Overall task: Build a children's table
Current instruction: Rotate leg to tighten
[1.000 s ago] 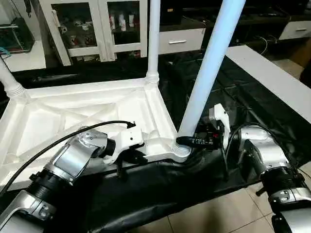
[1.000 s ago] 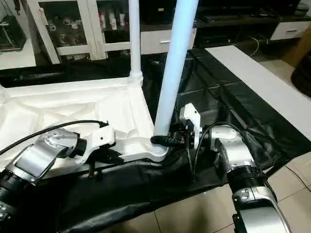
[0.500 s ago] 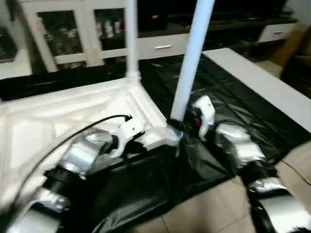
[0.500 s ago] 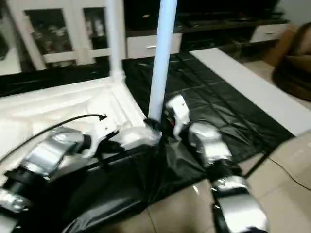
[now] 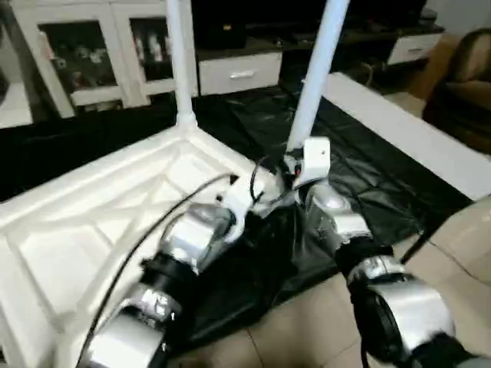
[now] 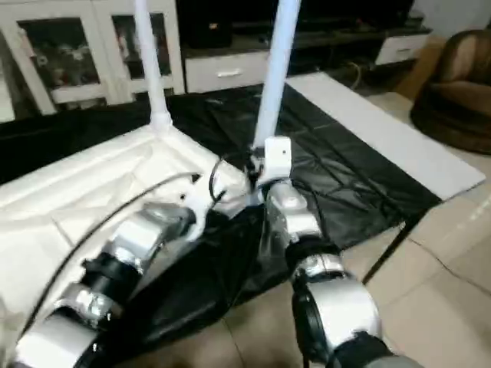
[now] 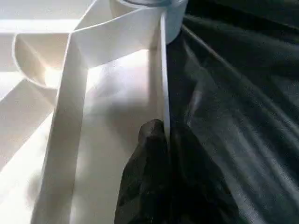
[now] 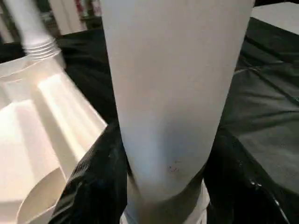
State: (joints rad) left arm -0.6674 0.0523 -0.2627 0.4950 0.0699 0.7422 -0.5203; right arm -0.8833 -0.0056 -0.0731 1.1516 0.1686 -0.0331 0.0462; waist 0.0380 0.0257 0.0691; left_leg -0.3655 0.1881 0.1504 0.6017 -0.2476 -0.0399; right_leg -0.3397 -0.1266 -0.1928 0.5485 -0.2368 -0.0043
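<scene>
The white tabletop (image 5: 92, 222) lies upside down on the black-covered desk (image 5: 368, 161), ribbed underside facing up — the only way its corner sockets can take legs from above. Two legs show standing in it: a far leg (image 5: 179, 54) rising from the back corner, and a near leg (image 5: 316, 73) at the corner closest to the robot's arms.

The right hand (image 8: 159, 186) is clenched on the near leg just above its socket, a black finger (image 8: 93, 177) wrapping each side of the tube. Gripping so low seems meant to give control of the joint itself, for pressing or twisting the leg home while keeping it upright.

The left hand (image 7: 166, 140) pinches the thin rim wall of the tabletop beside that same corner, one finger (image 7: 147, 177) inside the wall and the other outside against the black cover. This looks like a bracing hold — it stops the light plastic top from sliding or turning while the other arm works the leg.

Whether the leg is fully seated is hard to judge; the arms hide the socket in the head views.
</scene>
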